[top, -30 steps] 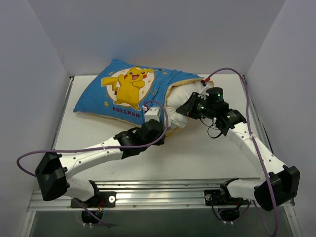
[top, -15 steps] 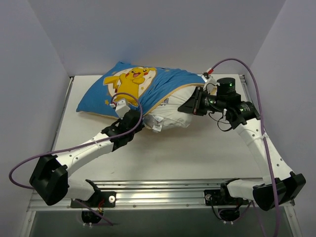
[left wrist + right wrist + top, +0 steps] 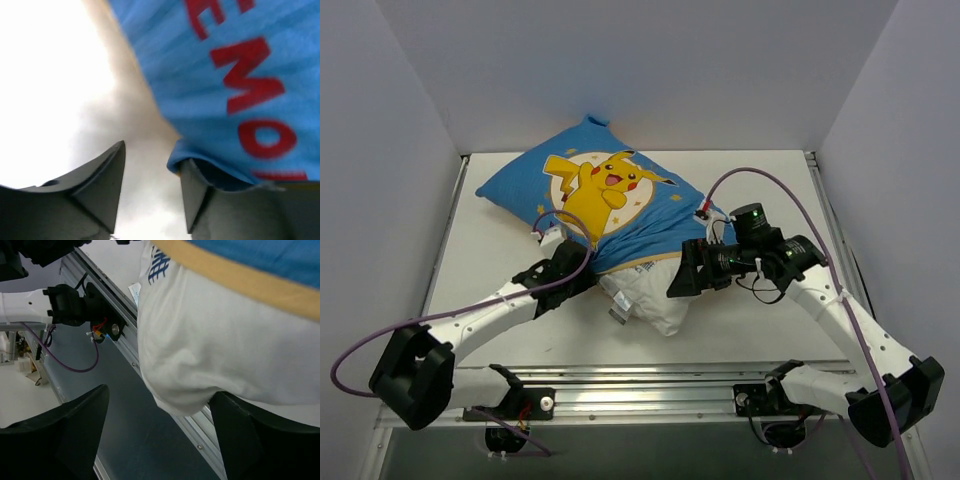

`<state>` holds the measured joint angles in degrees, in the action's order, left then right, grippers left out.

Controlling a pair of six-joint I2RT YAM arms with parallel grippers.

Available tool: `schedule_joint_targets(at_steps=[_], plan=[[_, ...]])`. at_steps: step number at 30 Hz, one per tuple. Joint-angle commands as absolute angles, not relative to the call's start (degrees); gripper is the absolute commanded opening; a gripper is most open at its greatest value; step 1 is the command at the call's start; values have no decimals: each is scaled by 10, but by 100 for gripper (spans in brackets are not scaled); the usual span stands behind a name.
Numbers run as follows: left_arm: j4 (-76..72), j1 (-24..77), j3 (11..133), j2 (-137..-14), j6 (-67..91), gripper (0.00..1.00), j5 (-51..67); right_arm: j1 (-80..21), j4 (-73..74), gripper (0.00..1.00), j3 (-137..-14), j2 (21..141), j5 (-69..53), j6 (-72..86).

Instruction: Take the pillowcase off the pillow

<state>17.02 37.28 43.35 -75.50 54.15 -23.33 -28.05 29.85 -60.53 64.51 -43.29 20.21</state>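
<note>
The blue pillowcase (image 3: 590, 195) with its yellow cartoon print lies across the middle of the table. The white pillow (image 3: 645, 295) sticks out of its near end, toward the table's front edge. My left gripper (image 3: 582, 264) is at the case's near-left hem. In the left wrist view my left gripper (image 3: 150, 167) is open, and a fold of pillowcase (image 3: 235, 75) lies over its right finger, with pillow (image 3: 50, 75) beyond. My right gripper (image 3: 682, 277) sits at the pillow's right side. In the right wrist view my right gripper (image 3: 160, 410) is open wide, and the pillow (image 3: 215, 340) bulges between the fingers below the yellow trim (image 3: 240, 280).
An aluminium rail (image 3: 650, 385) runs along the near table edge, just below the pillow's exposed end. White walls (image 3: 380, 150) close in the left, back and right sides. A purple cable (image 3: 760, 180) loops over the right arm.
Both grippers have gone from shut to open. The pillow and case have swung round, the exposed white end moving from the right toward the near edge. The right arm came nearer; the left moved out to the left.
</note>
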Motion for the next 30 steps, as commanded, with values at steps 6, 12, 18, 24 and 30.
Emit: schedule_joint_targets(at_steps=[6,12,18,24,30], plan=[[236,362,415,-618,542,80,-178,-264,391,93,-772,652,-265,90],[249,352,472,-617,506,95,-185,-114,294,95,-738,736,-241,159],[207,326,539,-730,433,96,-120,-126,125,90,-612,781,-282,206],[166,322,603,-813,385,96,-57,-248,162,49,-549,733,-301,237],[147,323,692,-910,343,96,25,-385,140,41,-486,623,-323,335]])
